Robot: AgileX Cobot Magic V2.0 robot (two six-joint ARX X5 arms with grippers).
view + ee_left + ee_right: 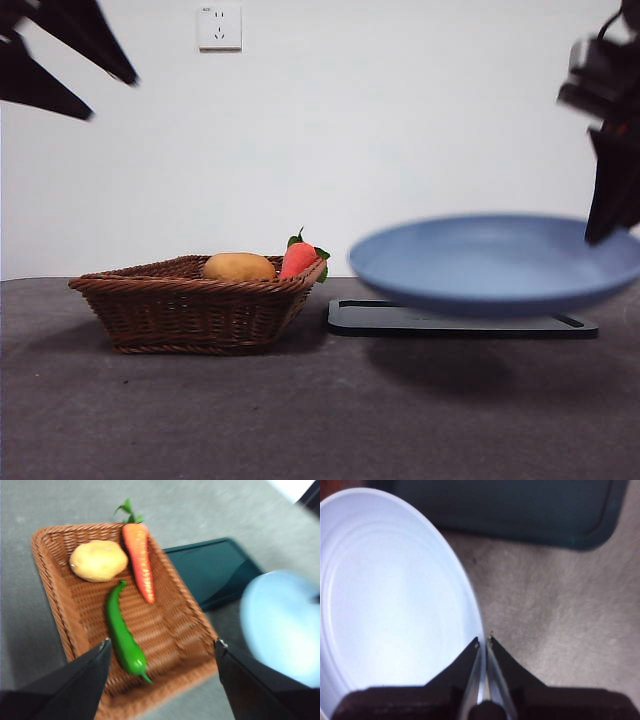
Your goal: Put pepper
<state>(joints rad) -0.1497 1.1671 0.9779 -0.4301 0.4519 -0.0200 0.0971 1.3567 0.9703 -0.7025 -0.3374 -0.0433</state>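
Note:
The glossy dark-green pepper (122, 632) lies in the wicker basket (55, 600), beside a potato-like lump (98, 560) and an orange carrot (139, 560). My left gripper (162, 647) hangs open high above the basket, nothing between its jaws; in the front view it is the dark tip at the top left (60, 55). My right gripper (483, 642) is shut on the rim of the blue plate (395, 600), which floats above the table at the right (495, 262). The front view hides the pepper behind the basket wall (190, 305).
A dark flat tray (455, 320) lies on the grey table under the lifted plate, just right of the basket. A white wall with a socket stands behind. Open tabletop stretches in front of the basket and tray.

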